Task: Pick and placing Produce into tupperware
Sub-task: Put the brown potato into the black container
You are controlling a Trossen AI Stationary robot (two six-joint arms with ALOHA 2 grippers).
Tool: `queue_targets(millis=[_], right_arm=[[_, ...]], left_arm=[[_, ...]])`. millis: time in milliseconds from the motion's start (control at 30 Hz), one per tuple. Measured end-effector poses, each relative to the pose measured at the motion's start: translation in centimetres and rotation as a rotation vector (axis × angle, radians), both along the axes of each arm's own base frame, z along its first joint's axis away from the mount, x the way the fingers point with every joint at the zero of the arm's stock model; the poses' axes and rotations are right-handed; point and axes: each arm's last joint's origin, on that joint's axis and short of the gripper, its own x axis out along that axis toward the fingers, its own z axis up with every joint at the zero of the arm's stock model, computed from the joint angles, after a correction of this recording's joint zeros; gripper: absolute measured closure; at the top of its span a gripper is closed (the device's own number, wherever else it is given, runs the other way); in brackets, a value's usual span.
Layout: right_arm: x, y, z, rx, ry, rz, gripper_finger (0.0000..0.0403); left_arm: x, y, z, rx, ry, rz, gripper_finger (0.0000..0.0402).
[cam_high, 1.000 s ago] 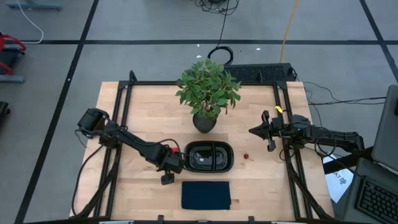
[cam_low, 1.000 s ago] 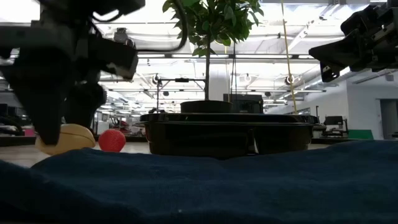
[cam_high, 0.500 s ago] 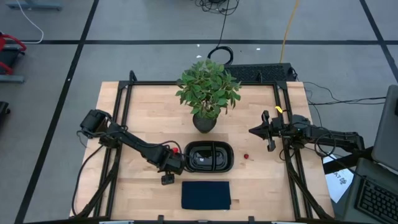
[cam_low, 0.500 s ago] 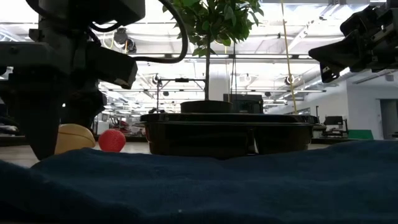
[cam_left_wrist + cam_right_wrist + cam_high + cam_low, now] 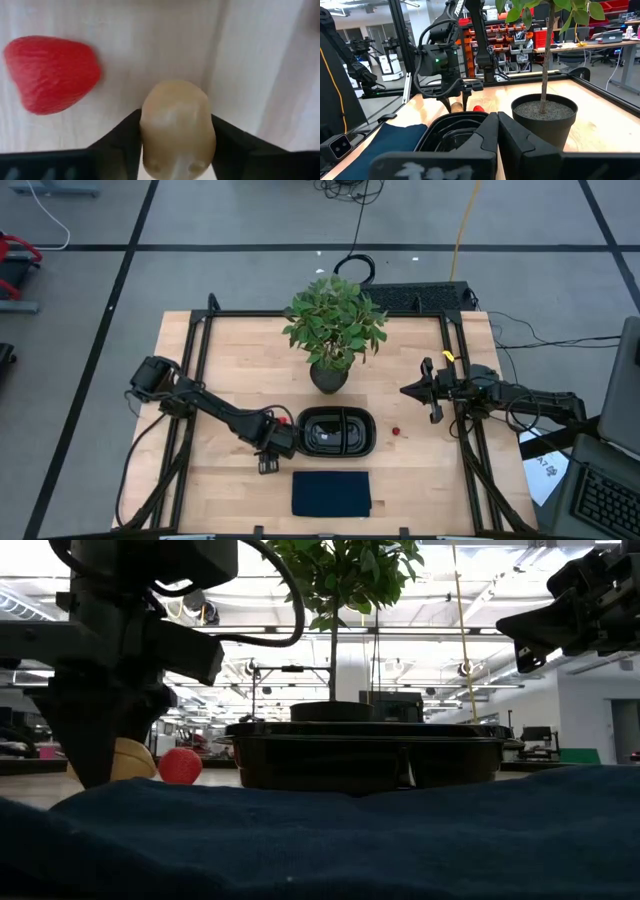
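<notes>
Looking at the left wrist view, you see the left tool [image 5: 176,150] down at the worktop [image 5: 230,370], its fingers on both sides of the yellow-orange piece [image 5: 176,131] and seemingly clamped on it, with the strawberry piece [image 5: 51,72] lying apart at the upper left. So the grasp step is in hand; next you must, I judge, lift and carry it right over the rim of the tupperware [image 5: 336,432] at frame centre. The right tool [image 5: 428,402] waits at the right, fingers together, and the dark berry [image 5: 396,431] lies right of the tupperware.
</notes>
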Motion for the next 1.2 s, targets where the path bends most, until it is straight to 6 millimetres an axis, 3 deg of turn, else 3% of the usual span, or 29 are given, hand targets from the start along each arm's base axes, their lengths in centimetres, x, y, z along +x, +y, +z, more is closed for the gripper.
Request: queue_targets(millis=[167,400,633,967,1200], right_arm=[[0.0,0.0,0.0,0.000,0.000,0.000,0.0403],[0.0,0.0,0.0,0.000,0.000,0.000,0.0403],[0.0,0.0,0.0,0.000,0.000,0.000,0.0403],[0.0,0.0,0.0,0.005,0.000,0.000,0.0403],[0.0,0.0,0.0,0.018,0.001,0.001,0.0403]], left_arm=[[0.2,-0.3,0.8,-0.005,0.026,-0.054,0.0258],[1.4,-0.6,2.6,0.001,-0.027,-0.121,0.0223],[2.0,-0.6,4.4,0.014,-0.023,-0.162,0.0217],[3.0,1.6,8.8,0.119,0.029,-0.153,0.0216],[2.3,3.0,12.2,0.260,0.042,-0.175,0.0215]])
